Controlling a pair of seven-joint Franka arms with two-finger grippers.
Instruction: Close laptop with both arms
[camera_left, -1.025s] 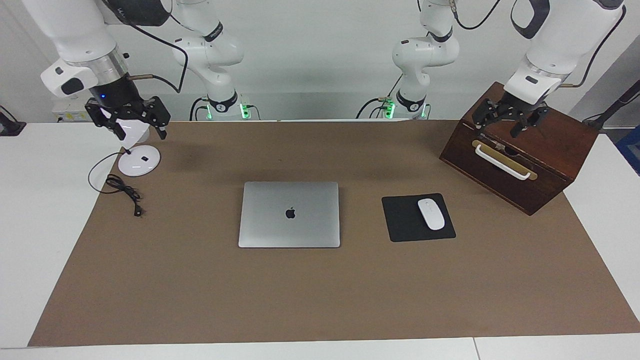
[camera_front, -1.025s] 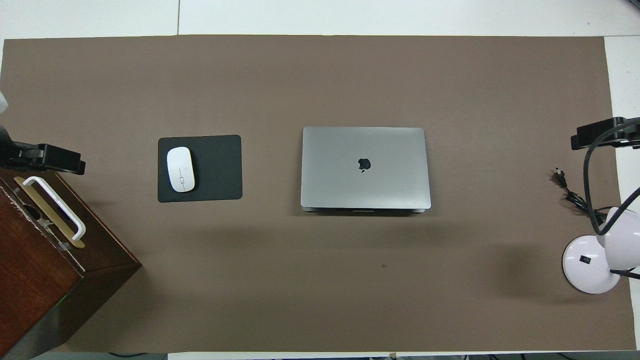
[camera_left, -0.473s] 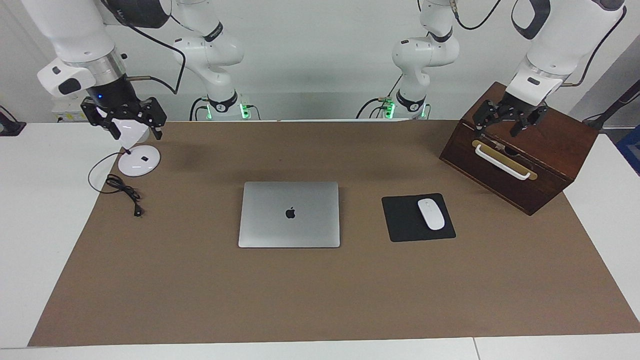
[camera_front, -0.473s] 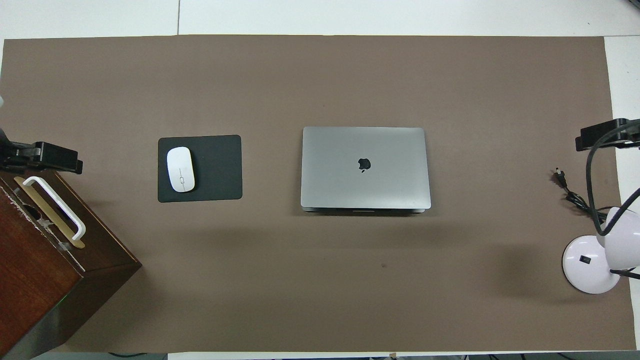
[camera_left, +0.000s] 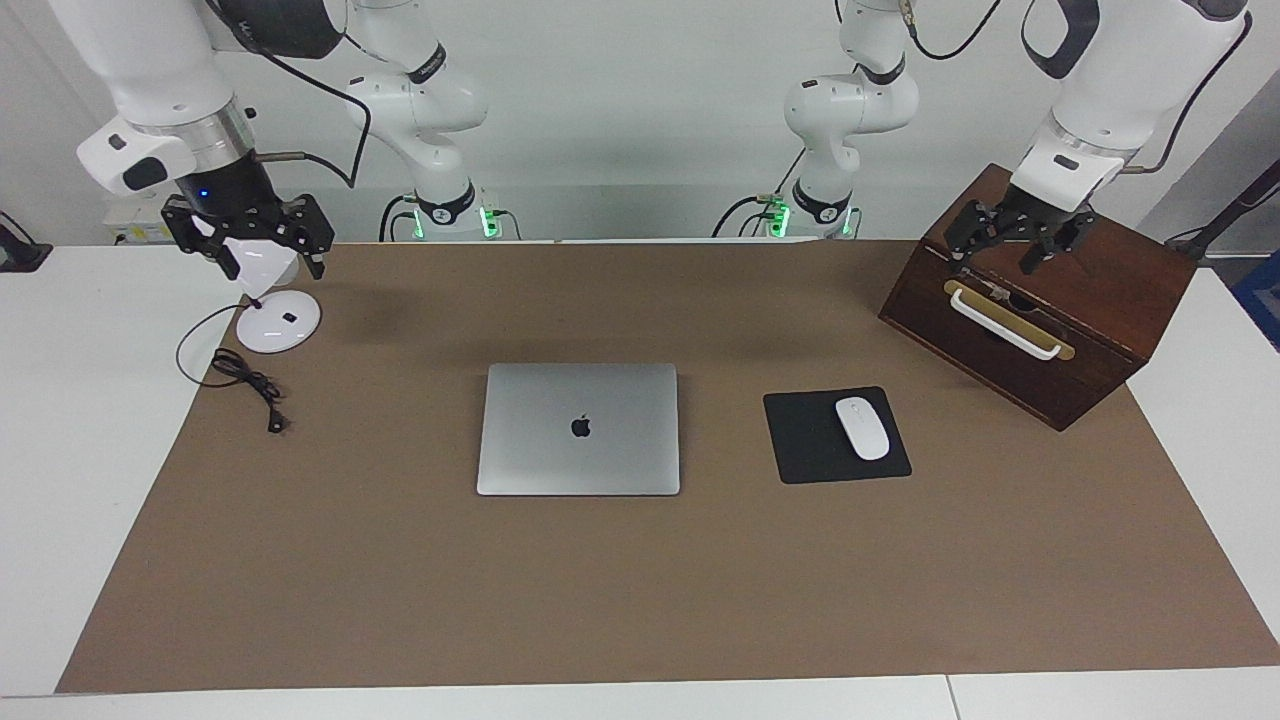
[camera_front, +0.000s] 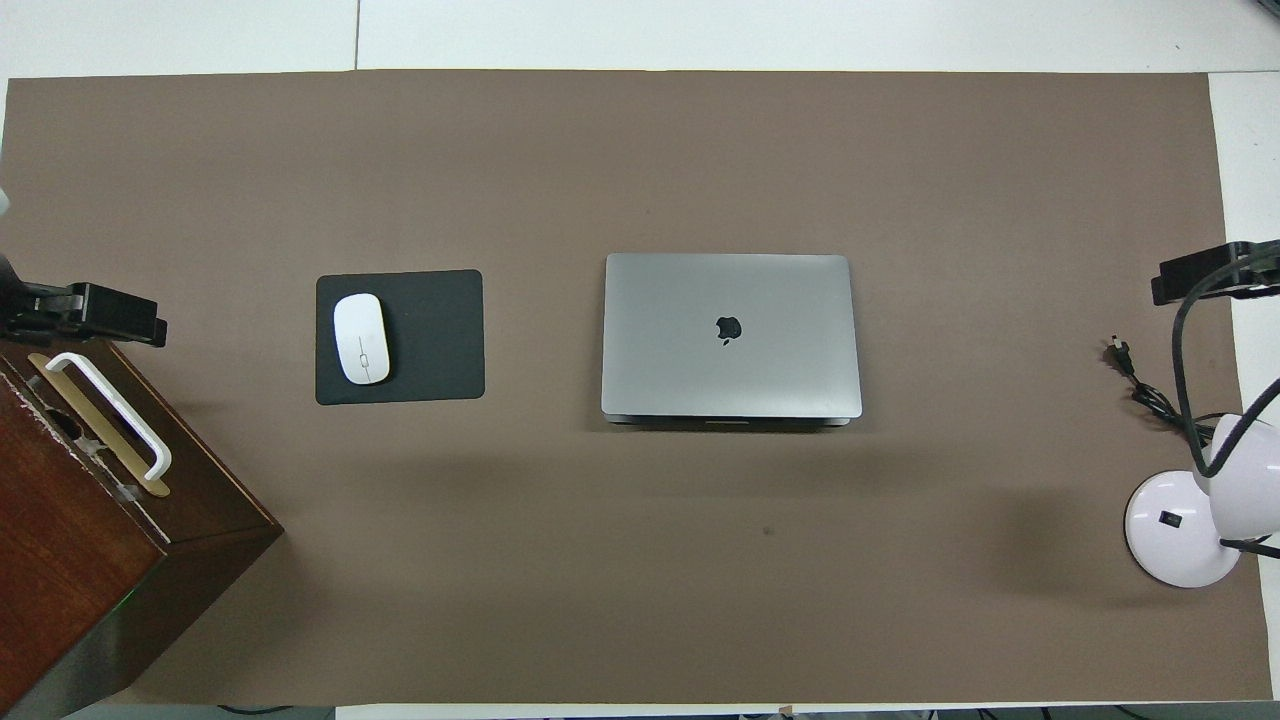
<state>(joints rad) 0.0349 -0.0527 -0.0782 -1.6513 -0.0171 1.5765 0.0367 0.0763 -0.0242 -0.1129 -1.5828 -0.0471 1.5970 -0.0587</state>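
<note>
The silver-grey laptop (camera_left: 578, 428) lies shut and flat in the middle of the brown mat, its dark logo facing up; it also shows in the overhead view (camera_front: 730, 335). No gripper touches it. My right gripper (camera_left: 272, 258) is open and empty, raised over the white desk lamp at the right arm's end of the table; its tip shows in the overhead view (camera_front: 1210, 270). My left gripper (camera_left: 995, 262) is open and empty, raised over the wooden box at the left arm's end; its tip shows in the overhead view (camera_front: 90, 312).
A black mouse pad (camera_left: 800, 445) with a white mouse (camera_left: 862, 428) lies beside the laptop toward the left arm's end. A dark wooden box (camera_left: 1100, 300) with a white handle stands there. The lamp's base (camera_left: 278, 322) and black cable (camera_left: 245, 378) lie at the right arm's end.
My right gripper has stayed in place over the lamp. My left gripper has stayed in place over the box. The laptop has not moved.
</note>
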